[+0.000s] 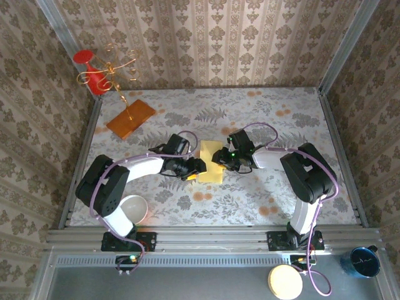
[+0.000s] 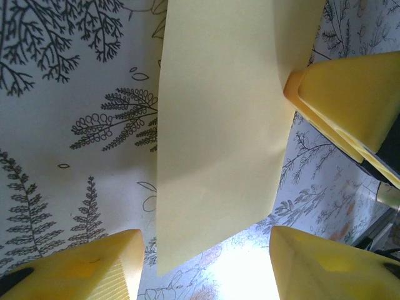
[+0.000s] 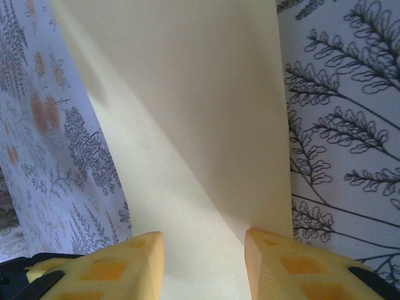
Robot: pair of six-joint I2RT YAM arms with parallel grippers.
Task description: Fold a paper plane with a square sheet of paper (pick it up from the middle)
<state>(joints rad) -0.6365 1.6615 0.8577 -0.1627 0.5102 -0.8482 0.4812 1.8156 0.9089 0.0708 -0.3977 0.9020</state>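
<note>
The square sheet of paper (image 1: 210, 164) is pale yellow and lies mid-table, showing as a tall narrow rectangle. My left gripper (image 1: 194, 169) is at its left edge near the lower corner and my right gripper (image 1: 219, 159) is at its right edge. In the left wrist view the paper (image 2: 219, 125) slants down to a corner between the wide-open left gripper (image 2: 206, 234); the right gripper's fingers (image 2: 350, 94) touch its far edge. In the right wrist view the paper (image 3: 187, 125) runs under the right gripper (image 3: 203, 236), whose jaws stand apart. Its right fingertip (image 3: 269, 250) meets the diagonal edge of a shadow.
An orange board (image 1: 130, 118) with a gold wire stand sits at the back left, a red piece (image 1: 92, 72) behind it. A white bowl (image 1: 133, 209) stands by the left arm's base. Patterned walls close in the table. A pale disc (image 1: 285, 281) and a blue cup (image 1: 364, 261) lie off the table.
</note>
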